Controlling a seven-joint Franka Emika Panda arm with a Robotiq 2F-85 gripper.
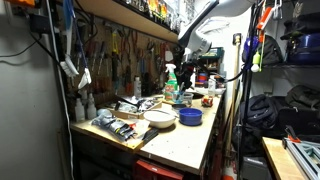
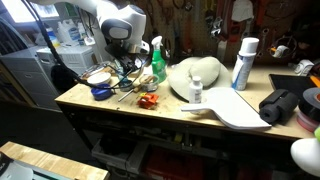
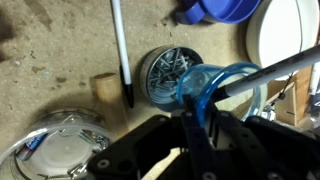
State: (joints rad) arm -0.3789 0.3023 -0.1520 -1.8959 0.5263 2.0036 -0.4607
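Observation:
In the wrist view my gripper (image 3: 195,135) is shut on a translucent blue cup, with a grey shaft (image 3: 275,66) running up to the right. Just beyond the cup, a round tin of small metal parts (image 3: 165,70) stands on the bench. A black-tipped white pen (image 3: 121,50) and a small wooden block (image 3: 104,88) lie beside the tin. In both exterior views the gripper (image 1: 190,72) (image 2: 128,68) hangs low over the cluttered part of the bench, beside a green spray bottle (image 1: 170,85) (image 2: 157,62).
A blue bowl (image 3: 225,10) (image 1: 190,116) (image 2: 100,92) and a white bowl (image 3: 285,40) (image 1: 159,118) sit close by. A shiny round tub (image 3: 55,150) lies at the lower left. A white spray can (image 2: 243,62), a small white bottle (image 2: 196,92) and a red object (image 2: 148,100) stand on the bench.

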